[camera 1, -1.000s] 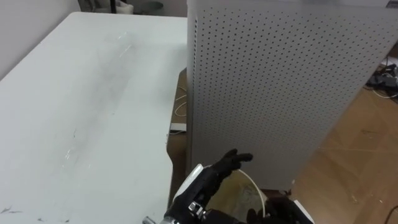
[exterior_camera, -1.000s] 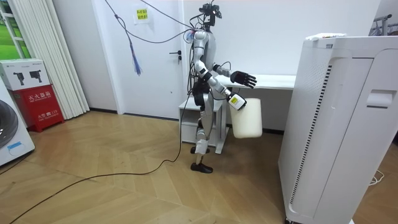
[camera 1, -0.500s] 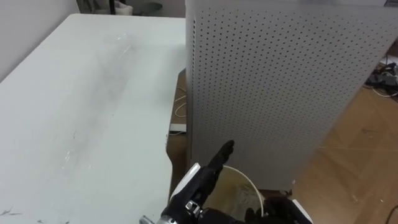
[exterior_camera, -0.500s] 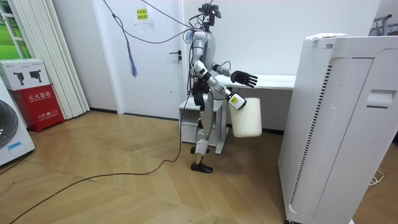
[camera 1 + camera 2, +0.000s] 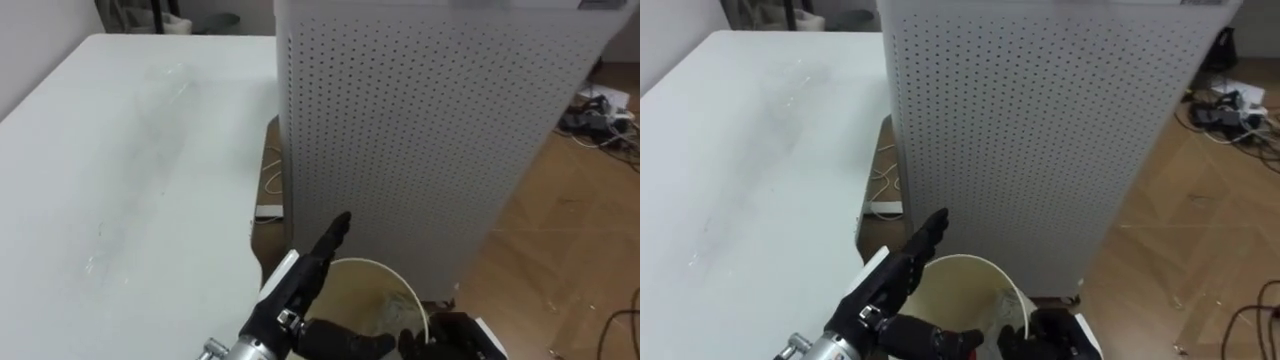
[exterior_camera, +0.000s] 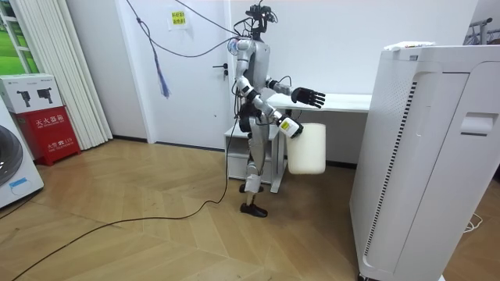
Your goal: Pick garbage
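Left hand [image 5: 296, 288] straighter than before, released, just above white bin [image 5: 372, 288]; right hand [image 5: 445, 335] gripping its rim.

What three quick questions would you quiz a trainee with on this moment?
1. True or false: the left hand is curled round a piece of garbage.
2. What stands just right of the white table? A) a perforated white cabinet; B) a chair; C) a fridge.
3. Which container does the robot carry low in front of it?

Key: 1. False: its fingers are straight and hold nothing. 2. A. 3. A cream bin, held at its rim by the right hand.
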